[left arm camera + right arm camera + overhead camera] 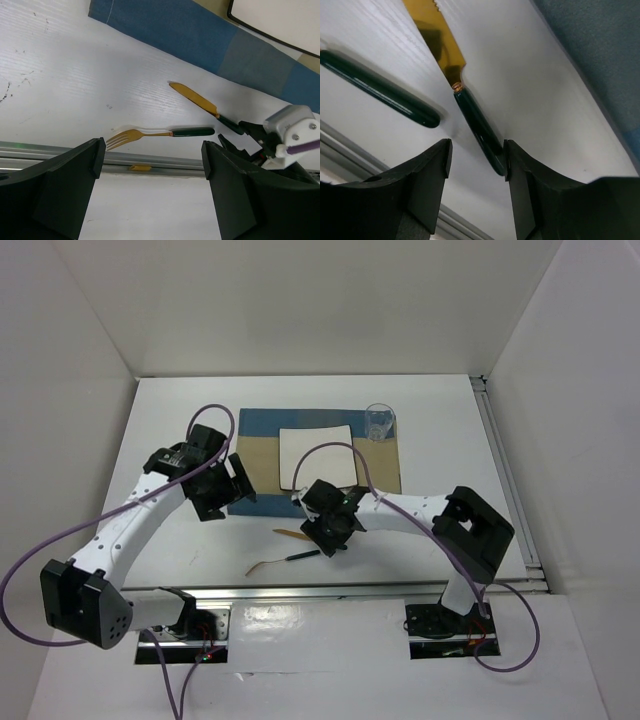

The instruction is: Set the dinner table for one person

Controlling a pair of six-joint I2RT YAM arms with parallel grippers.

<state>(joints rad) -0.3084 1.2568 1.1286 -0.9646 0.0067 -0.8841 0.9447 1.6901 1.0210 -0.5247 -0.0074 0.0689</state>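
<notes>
**White booth, place half laid: knife about to be picked up**

White walls close in a white table that fills the floor of the booth, with a metal rail along its near edge. Toward the back of it lies a mat, with a plate in the middle and a glass at the far right corner. Fork and knife lie on bare table between mat and rail, near each other but apart.

From where I stand, the cutlery step is in hand. The right arm is down low over the knife. Its jaws are apart, with the end of the dark handle between them, closer to one side and not gripped. The left arm hangs over the mat's left edge, jaws wide apart and empty.

Next, I'd say, the right jaws must close squarely on that thin handle, which lies flat on the table. Then they lift and lay the knife to the right of the plate. The fork would go left. So slim a handle could easily skid or twist out.
</notes>
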